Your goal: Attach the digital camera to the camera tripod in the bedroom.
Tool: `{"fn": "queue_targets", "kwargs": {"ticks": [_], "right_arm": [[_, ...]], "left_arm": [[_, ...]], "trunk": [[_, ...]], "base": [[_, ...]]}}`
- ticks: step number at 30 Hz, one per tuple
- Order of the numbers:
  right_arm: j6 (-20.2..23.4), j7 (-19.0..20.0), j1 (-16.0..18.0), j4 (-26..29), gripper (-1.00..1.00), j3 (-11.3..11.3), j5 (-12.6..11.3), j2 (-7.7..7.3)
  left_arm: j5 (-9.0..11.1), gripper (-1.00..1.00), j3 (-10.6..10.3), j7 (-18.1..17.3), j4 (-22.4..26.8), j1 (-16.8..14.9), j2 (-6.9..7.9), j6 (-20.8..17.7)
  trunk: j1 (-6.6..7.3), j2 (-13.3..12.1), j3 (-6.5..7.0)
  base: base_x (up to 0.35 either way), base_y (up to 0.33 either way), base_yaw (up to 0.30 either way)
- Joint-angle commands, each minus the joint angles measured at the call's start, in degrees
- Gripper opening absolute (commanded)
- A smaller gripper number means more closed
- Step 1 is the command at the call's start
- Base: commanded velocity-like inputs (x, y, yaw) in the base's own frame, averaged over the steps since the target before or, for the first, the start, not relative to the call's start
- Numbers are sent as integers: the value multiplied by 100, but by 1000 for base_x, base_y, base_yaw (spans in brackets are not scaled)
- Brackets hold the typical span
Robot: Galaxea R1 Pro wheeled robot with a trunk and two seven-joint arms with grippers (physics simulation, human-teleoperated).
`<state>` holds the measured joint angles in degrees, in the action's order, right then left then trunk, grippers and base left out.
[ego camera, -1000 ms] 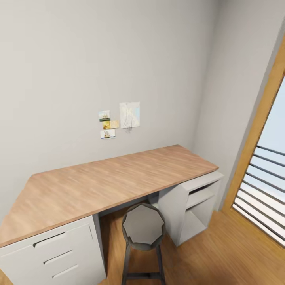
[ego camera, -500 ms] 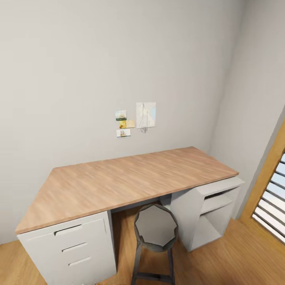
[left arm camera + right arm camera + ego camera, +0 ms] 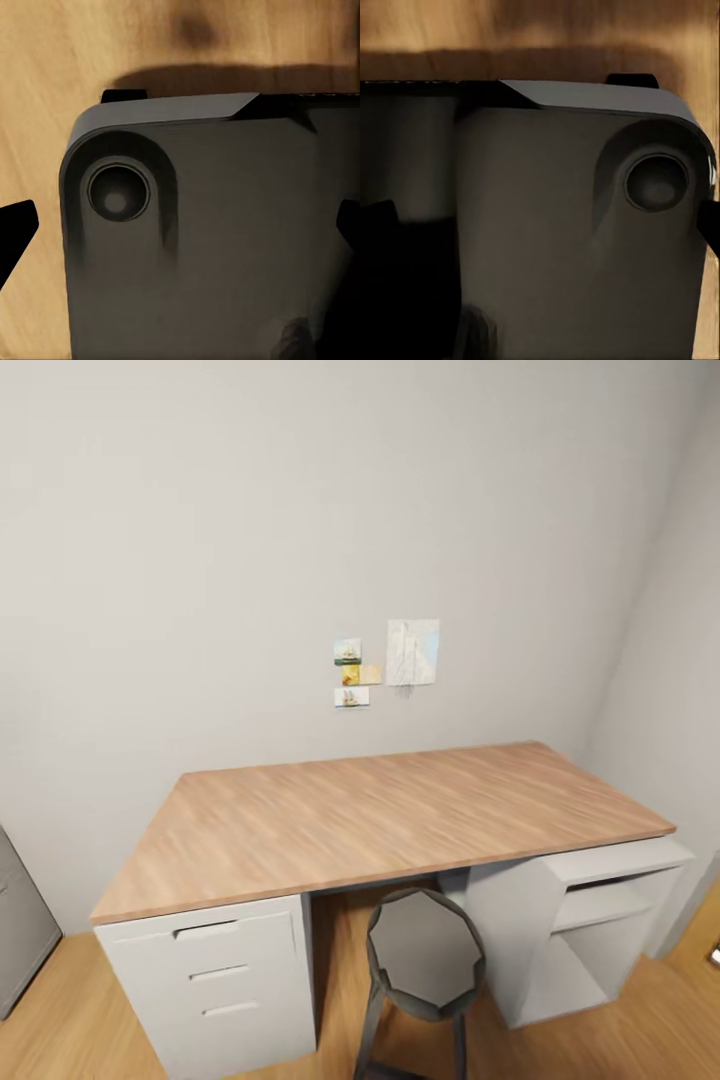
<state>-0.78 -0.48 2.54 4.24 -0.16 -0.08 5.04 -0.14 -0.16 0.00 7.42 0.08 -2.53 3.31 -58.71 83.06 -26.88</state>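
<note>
Wood-topped bench beside the stool carries no camera; I'd look elsewhere. My fingers' state: cannot tell.

Wooden desk, grey stool beneath.

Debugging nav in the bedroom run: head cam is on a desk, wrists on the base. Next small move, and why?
Probably keep turning the base to scan the room. The wooden desk, stool and wall notes are what the head view offers, with no camera or tripod among them.
</note>
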Motion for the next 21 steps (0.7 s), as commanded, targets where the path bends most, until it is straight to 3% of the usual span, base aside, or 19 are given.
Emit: {"fn": "queue_targets", "kwargs": {"ticks": [1, 6, 21], "right_arm": [[-9, -5, 3, 19, 100, -2, -1, -1], [-7, -5, 2, 152, 100, -2, -1, -3], [-10, -5, 2, 190, 100, -6, -3, -3]], "left_arm": [[-2, 100, -1, 0, 6, 1, -1, 11], [2, 100, -1, 0, 6, 1, 4, 11], [15, 100, -1, 0, 6, 1, 11, 20]], "trunk": [[-2, 2, -5], [-2, 2, -5], [-2, 2, -5]], "base": [[171, -220, 286], [88, -124, 286], [6, -9, 287]]}}
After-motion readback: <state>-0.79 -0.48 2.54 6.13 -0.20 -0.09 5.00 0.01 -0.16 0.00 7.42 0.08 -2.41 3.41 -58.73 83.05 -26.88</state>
